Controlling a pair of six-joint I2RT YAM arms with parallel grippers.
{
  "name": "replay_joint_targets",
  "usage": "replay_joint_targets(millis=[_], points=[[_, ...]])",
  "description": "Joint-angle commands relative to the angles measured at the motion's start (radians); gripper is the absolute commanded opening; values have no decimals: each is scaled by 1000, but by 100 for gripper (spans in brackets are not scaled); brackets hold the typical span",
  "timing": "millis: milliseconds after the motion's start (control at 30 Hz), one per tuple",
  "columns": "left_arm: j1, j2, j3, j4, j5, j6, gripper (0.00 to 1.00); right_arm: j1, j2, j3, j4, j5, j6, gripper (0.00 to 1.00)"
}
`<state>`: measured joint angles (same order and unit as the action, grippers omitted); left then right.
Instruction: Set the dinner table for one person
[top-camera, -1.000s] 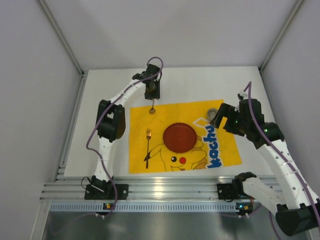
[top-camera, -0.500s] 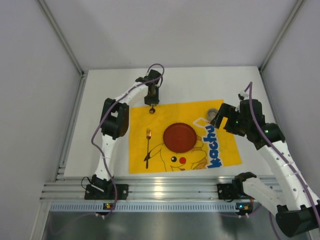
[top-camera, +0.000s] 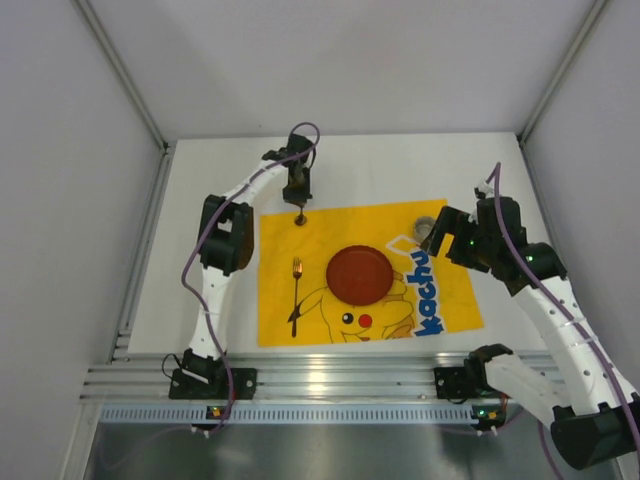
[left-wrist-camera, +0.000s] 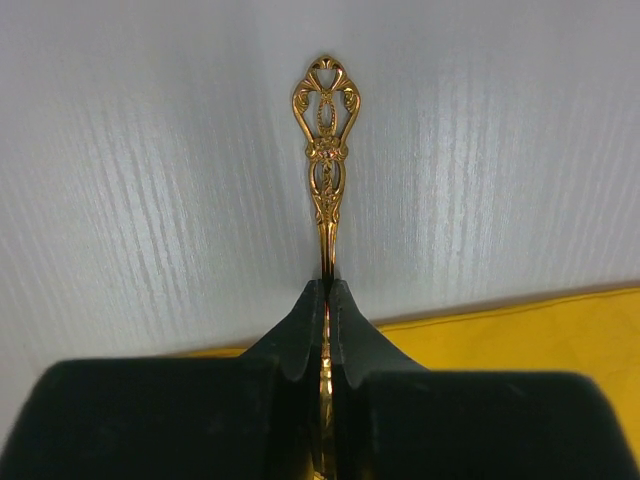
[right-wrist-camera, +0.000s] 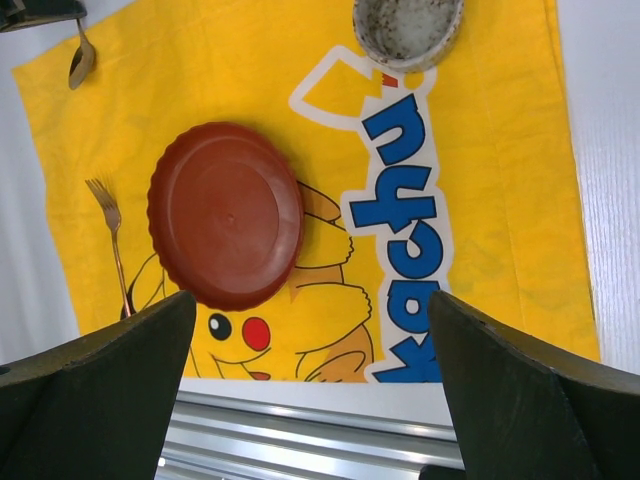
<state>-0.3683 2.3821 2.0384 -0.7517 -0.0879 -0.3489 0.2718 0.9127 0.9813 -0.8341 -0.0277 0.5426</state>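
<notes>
My left gripper is shut on a gold spoon at the far edge of the yellow cartoon mat. In the left wrist view the jaws are closed on the spoon's neck, with my left gripper below its ornate handle, which sticks out over the white dinner table. The spoon's bowl hangs over the mat's far left corner. A red plate lies at the mat's middle and a gold fork to its left. My right gripper is open and empty above the mat's right side.
A grey speckled bowl sits at the mat's far right corner, close to my right gripper; it also shows in the right wrist view. An aluminium rail runs along the near edge of the table. White walls enclose the table.
My left gripper has shifted slightly left and down and closed on the spoon. The right arm has hardly moved.
</notes>
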Motion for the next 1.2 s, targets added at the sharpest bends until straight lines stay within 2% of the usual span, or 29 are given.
replay_joint_targets(millis=[0, 67, 167, 333, 367, 433, 467, 600, 700, 900, 1033, 1167], points=[[8, 12, 23, 21, 60, 80, 0, -6, 2, 28, 3, 8, -4, 100], [8, -26, 25, 37, 82, 122, 0, -6, 9, 45, 3, 11, -13, 100], [-1, -115, 2, 51, 218, 163, 0, -6, 34, 86, 6, -1, -27, 100], [-87, -355, -186, 133, 333, 340, 0, -11, 144, 204, 9, -121, -40, 100], [-99, -385, -207, 134, 346, 403, 0, -14, 162, 221, 13, -180, -33, 100], [-130, -467, -263, 132, 411, 438, 0, -25, 224, 258, 50, -268, -20, 100], [-142, -498, -288, 135, 437, 459, 0, -28, 265, 266, 65, -358, -1, 100], [-165, -658, -438, 212, 560, 472, 0, -34, 365, 272, 183, -595, 56, 100], [-176, -750, -503, 198, 588, 478, 0, -37, 411, 251, 272, -716, 109, 100], [-204, -906, -638, 149, 634, 531, 0, -36, 414, 177, 389, -793, 174, 95], [-210, -948, -681, 112, 642, 542, 0, -36, 390, 122, 461, -837, 236, 90], [-228, -988, -707, 118, 646, 533, 0, -26, 390, 92, 535, -853, 295, 90]])
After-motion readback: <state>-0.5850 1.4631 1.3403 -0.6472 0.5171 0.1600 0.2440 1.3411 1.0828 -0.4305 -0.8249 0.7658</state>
